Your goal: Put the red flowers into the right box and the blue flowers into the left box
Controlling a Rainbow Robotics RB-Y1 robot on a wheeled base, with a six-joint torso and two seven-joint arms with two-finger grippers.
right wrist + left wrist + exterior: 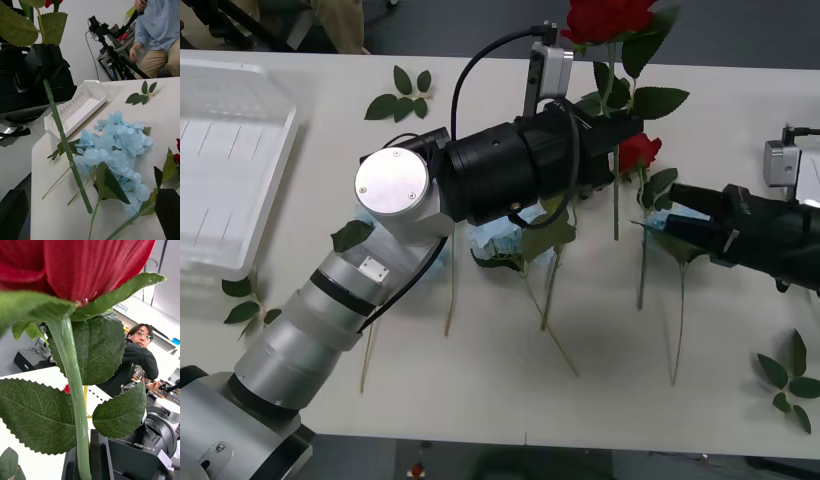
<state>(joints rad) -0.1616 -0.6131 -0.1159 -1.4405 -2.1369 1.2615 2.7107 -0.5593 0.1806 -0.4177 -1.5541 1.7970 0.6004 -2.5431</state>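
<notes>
Red flowers (605, 20): one raised off the table (480, 400), bloom uppermost, stem upright and pinched in the closed black fingers (98, 453) of the left gripper (625, 135). Reaches in from the near left across the middle of the table, forearm lying over the spread of flowers. Fills the left wrist view with deep-red petals (75, 266) above, broad toothed leaves on both sides and the pale green stem (77, 401) running down between the fingers. Seen from the right wrist as a long jointed stem (67, 150) hanging free below the grip, lower end over the blue flowers (116, 146).

Second red bloom (640, 150) just beside the left gripper, on the table, stem pointing toward the near edge.

Blue flowers in a pale, fluffy heap on the table, partly under the left forearm, thin stems trailing toward the near edge.

Right gripper (667, 212) well above the table at the right, fingers (168, 210) spread wide, holding nothing, tips near the leaves of the lying flowers.

Left box (220, 170) at the far left of the table, well apart from both grippers.

Loose leaf sprigs (402, 95) scattered at the far side and both near corners.
</notes>
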